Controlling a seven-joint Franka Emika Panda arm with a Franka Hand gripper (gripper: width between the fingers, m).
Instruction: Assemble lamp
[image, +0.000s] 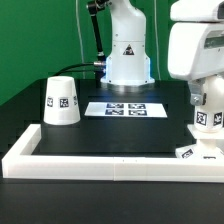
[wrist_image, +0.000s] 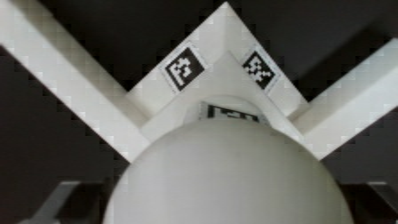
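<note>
My gripper (image: 206, 108) is shut on the round white bulb (image: 208, 120) and holds it upright at the exterior view's right, just above the small flat base (image: 188, 152). The base lies in the corner of the rail. In the wrist view the bulb (wrist_image: 222, 165) fills the space between my fingers (wrist_image: 50, 203), and the tagged base (wrist_image: 221, 68) lies beyond it in the rail's corner. The tapered cup-shaped shade (image: 62, 100) stands mouth down at the exterior view's left, far from my gripper.
A long white border rail (image: 100, 160) runs along the front and up the right side of the black table. The marker board (image: 125, 108) lies flat in the middle. The arm's white pedestal (image: 127, 55) stands behind it.
</note>
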